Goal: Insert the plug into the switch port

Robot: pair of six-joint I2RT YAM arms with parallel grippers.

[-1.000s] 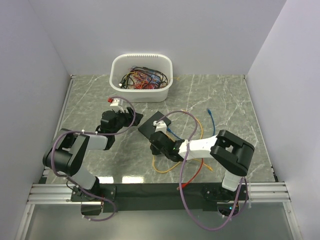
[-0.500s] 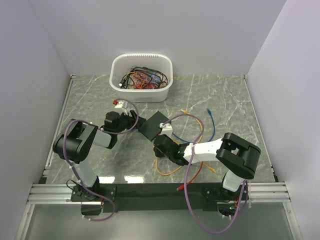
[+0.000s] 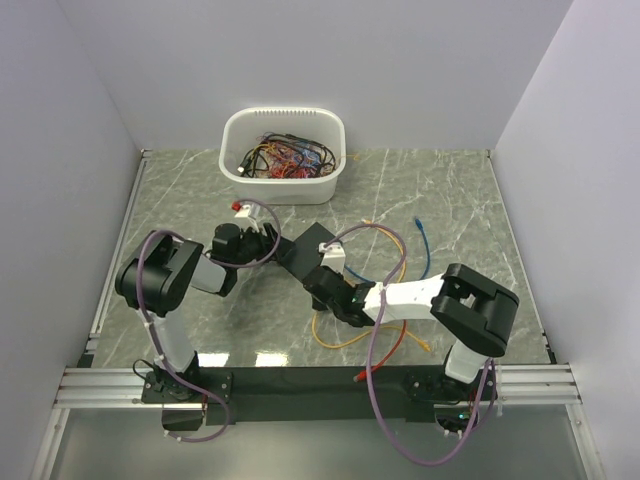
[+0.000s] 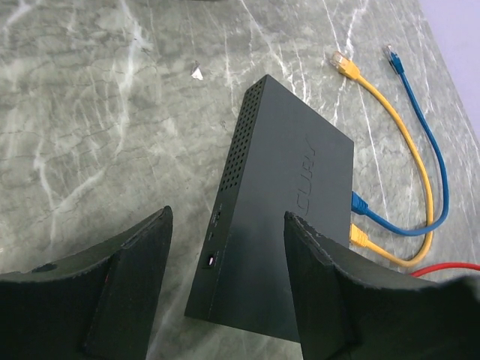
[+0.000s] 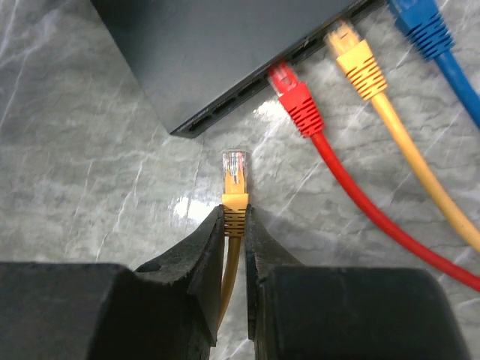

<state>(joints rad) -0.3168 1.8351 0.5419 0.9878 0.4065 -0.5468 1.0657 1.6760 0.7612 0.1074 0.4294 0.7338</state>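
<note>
The plug [image 5: 235, 169], pinched in the right gripper [image 5: 235, 216] at lower centre, may be jammed beside the port [image 5: 214, 110] if approached skewed.

Black switch box [image 4: 289, 217] on marble tabletop [image 4: 90, 112], left pincer [image 4: 225, 229] spread wide at its near end, blue cable [image 4: 429, 154] and yellow cable [image 4: 399, 129] plugged into its side

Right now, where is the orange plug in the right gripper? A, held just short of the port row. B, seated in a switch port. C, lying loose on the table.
A: the right gripper pinches the orange plug, and a gap shows between its tip and the switch.
</note>
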